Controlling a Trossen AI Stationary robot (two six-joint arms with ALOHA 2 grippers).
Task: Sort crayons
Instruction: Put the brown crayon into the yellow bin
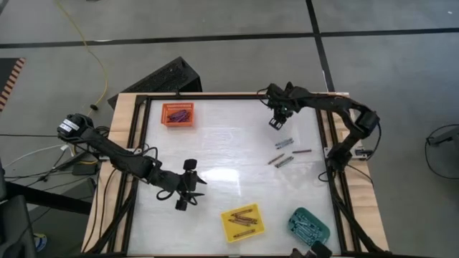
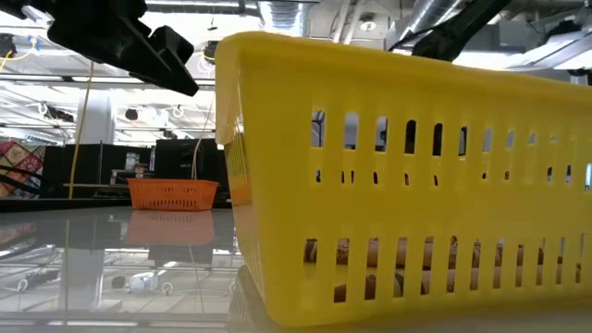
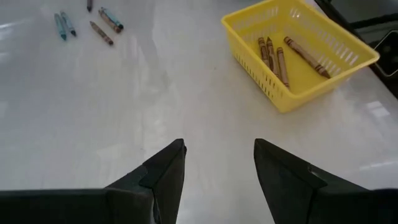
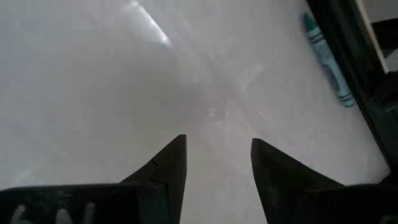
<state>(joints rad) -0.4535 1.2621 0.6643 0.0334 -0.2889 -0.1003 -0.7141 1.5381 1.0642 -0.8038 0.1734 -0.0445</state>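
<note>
Now both grippers, left gripper and right gripper, are held wide open and empty, with loose crayons left beyond the yellow tray.

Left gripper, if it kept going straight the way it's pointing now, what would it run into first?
Probably nothing soon. The left gripper, open and empty, points over bare table. The yellow tray sits off to one side and the loose crayons far off to the other, though depth is hard to judge.

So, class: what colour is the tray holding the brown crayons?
Yellow tray; the left wrist view shows it best.
</note>
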